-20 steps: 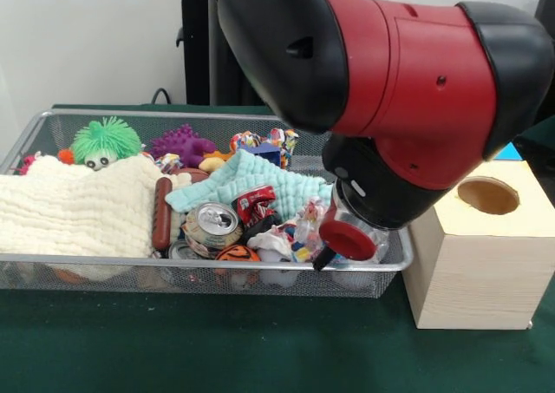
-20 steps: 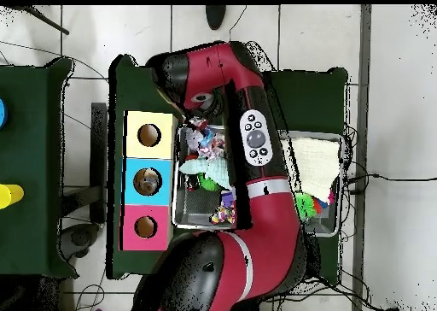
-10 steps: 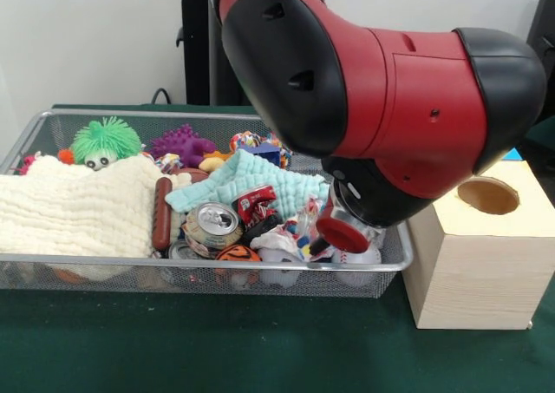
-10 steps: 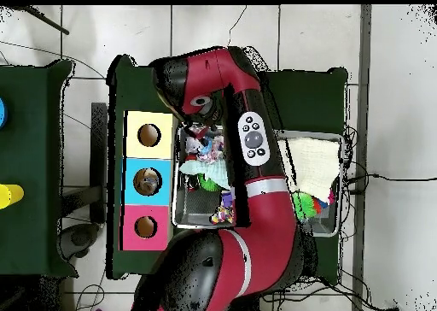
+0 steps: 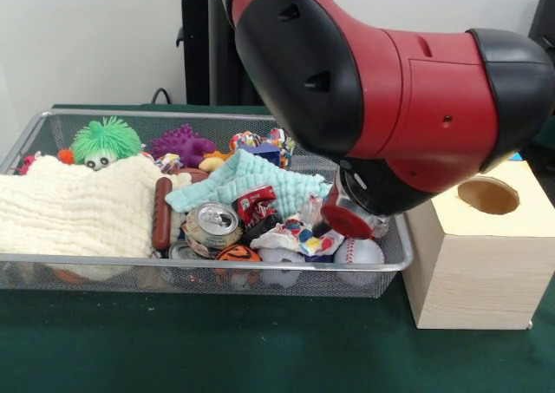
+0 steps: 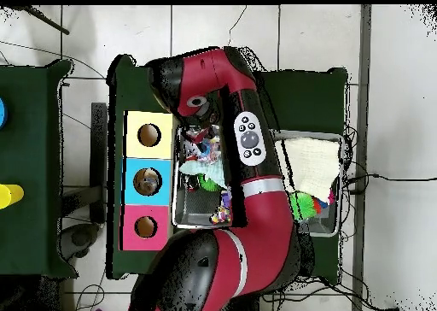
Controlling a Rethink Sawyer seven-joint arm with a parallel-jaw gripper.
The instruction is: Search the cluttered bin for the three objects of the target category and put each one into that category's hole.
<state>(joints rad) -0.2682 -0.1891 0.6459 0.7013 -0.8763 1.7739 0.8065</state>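
The wire bin (image 5: 260, 263) holds a jumble: a soda can (image 5: 212, 220), a crushed red can (image 5: 255, 204), a brown sausage toy (image 5: 161, 212), an orange ball (image 5: 238, 254), a baseball (image 5: 357, 252), a teal cloth (image 5: 251, 176) and a crumpled colourful wrapper (image 5: 295, 234). My gripper (image 5: 345, 223) hangs over the bin's right end, just above the wrapper and the baseball. The bulky red arm (image 5: 381, 89) hides most of it. In the overhead view the arm (image 6: 247, 154) covers the bin's middle and the gripper partly shows.
A cream cloth (image 5: 74, 211) fills the bin's left half, with a green spiky ball (image 5: 105, 140) and a purple spiky toy (image 5: 182, 143) behind it. A wooden box with a round hole (image 5: 488, 195) stands right of the bin. Overhead, yellow (image 6: 148, 135), blue (image 6: 147, 182) and pink (image 6: 145, 227) holed boxes line the bin.
The arm has swung right in the front view. The gripper end moved off the bin's near right corner, and the baseball now shows in full.
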